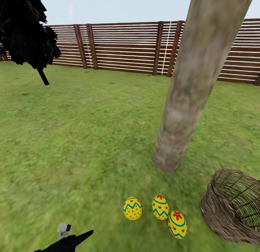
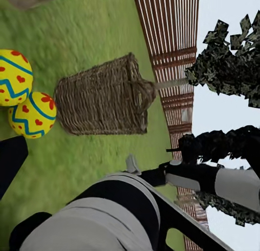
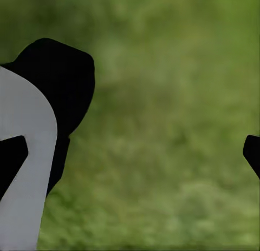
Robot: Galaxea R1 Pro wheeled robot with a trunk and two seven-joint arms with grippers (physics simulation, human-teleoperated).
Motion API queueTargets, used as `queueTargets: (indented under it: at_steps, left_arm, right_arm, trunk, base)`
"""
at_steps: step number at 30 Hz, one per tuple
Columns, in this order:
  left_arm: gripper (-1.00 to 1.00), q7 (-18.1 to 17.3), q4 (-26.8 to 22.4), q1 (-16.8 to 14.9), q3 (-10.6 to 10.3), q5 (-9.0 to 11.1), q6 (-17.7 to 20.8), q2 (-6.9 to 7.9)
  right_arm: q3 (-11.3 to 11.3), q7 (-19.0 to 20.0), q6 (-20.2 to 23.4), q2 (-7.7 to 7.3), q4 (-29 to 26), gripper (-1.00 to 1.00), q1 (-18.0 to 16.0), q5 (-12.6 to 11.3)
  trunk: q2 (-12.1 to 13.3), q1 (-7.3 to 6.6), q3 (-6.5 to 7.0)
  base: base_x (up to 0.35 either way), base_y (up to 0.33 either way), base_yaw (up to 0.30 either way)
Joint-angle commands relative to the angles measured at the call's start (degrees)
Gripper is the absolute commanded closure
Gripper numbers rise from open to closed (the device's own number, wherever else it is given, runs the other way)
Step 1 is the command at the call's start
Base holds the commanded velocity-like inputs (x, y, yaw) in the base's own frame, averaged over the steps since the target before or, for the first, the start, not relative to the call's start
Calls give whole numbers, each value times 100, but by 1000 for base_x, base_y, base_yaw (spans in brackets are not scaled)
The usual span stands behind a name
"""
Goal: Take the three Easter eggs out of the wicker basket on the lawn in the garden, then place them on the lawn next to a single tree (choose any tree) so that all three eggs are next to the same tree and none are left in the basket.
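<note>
Three yellow Easter eggs point(image 1: 132, 208) point(image 1: 160, 207) point(image 1: 177, 224) lie on the lawn point(image 1: 83, 136) in a close group, a short way in front of the foot of the pale tree trunk point(image 1: 184, 100). Right of them stands the wicker basket point(image 1: 233, 208), and the part of its inside that shows holds no egg. In the left wrist view two eggs point(image 2: 13, 77) point(image 2: 32, 114) lie beside the basket point(image 2: 103, 97). My left gripper point(image 1: 86, 234) hovers low, left of the eggs, open and empty. My right gripper point(image 3: 135, 153) is open over bare grass.
A brown slat fence point(image 1: 126, 46) closes off the far side of the lawn. A dark, nearly black tree point(image 1: 25, 28) stands at the far left. Wide open grass stretches to the left and behind the trunk.
</note>
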Motion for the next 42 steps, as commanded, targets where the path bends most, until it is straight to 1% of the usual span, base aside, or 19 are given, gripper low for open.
queueTargets:
  at_steps: [1,2,4,6,7,8,9,13,18,23,32,36,41,42]
  left_arm:
    - [-100,5,3,-4,-10,37,62,5]
    - [-100,8,3,-5,-10,37,62,7]
    - [-100,14,5,-4,-5,37,62,12]
    - [-100,12,5,-3,-3,37,61,13]
    - [-100,13,5,-4,3,37,61,14]
    - [-100,14,5,-4,9,37,60,14]
    - [-100,16,5,-4,29,37,58,15]
    - [-100,18,6,-2,104,37,56,15]
    - [-100,12,6,-3,133,37,56,15]
    - [-100,12,6,-4,139,37,56,15]
    - [-100,15,6,-5,140,37,56,15]
    - [-100,16,6,-3,140,37,56,15]
    - [-100,18,6,-2,140,37,56,15]
    - [-100,18,6,-5,140,37,56,14]
  right_arm:
    - [-52,-157,-26,-64,240,-100,-6,59]
    - [-53,-252,-25,-90,350,-100,-6,61]
    - [-55,-697,-10,-147,681,-100,-5,67]
    - [-59,-925,-4,-155,789,-100,-4,70]
    - [-60,-1140,1,-156,877,-100,-4,74]
    - [-59,-1240,1,-156,915,-100,-4,75]
    - [-59,-1427,-1,-156,986,-100,-4,75]
    - [-59,-1916,-7,-149,1127,-100,-4,72]
    - [-60,-2331,-13,-118,1207,-100,-4,71]
    - [-58,-2549,-18,-94,1354,-100,-4,73]
    - [-57,-2622,-26,-66,1442,-100,-4,72]
    - [-57,-2625,-26,29,1447,-100,-4,71]
    - [-57,-2626,-27,220,1470,-100,-4,65]
    - [-57,-2626,-30,286,1509,-100,-4,61]
  trunk:
    - [40,-24,14]
    - [80,-45,32]
    - [160,-89,68]
    - [240,-133,104]
    - [280,-155,122]
    - [320,-177,140]
    - [361,-199,158]
    - [521,-287,230]
    - [722,-397,319]
    - [922,-507,409]
    - [1283,-704,571]
    - [1443,-792,643]
    - [1644,-902,732]
    - [1684,-924,750]
  base:
    - [0,0,0]
    - [0,0,0]
    - [0,0,0]
    - [0,0,0]
    - [0,0,0]
    - [0,0,0]
    - [0,0,0]
    - [0,0,0]
    - [0,0,0]
    - [0,0,0]
    - [0,0,0]
    - [0,0,0]
    - [0,0,0]
    - [0,0,0]
